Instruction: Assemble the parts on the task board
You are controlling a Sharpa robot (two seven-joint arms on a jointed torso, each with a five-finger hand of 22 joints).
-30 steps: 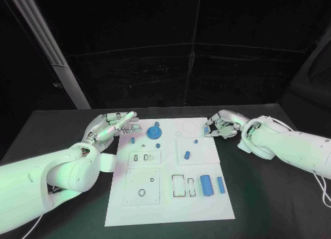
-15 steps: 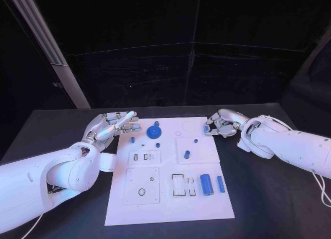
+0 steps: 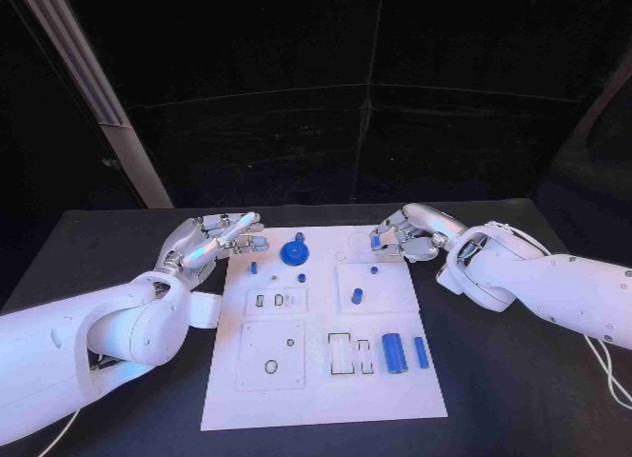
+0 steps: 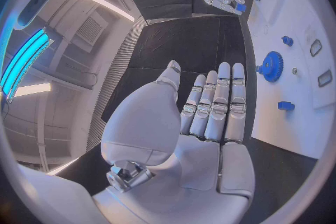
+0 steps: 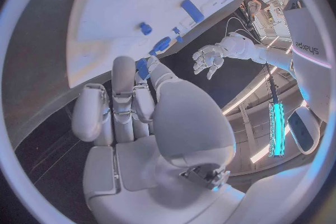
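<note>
Between right hand (image 3: pixel 405 235) fingertips, small blue part (image 3: pixel 375 243)

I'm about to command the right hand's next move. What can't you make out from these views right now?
- Small blue part pinched by the right hand: its shape is hidden by the fingers in the head and right wrist views.
- Drawn circle by that hand: partly covered by it in the head view.
- Left hand: open; contact with the task board edge unclear in the head view.

Black worktop (image 3: pixel 508 400) before dark curtained walls (image 3: pixel 330 133), a pale slanted pole (image 3: pixel 104 105) at left, bright ceiling strip lights (image 4: pixel 94 1) overhead.
</note>
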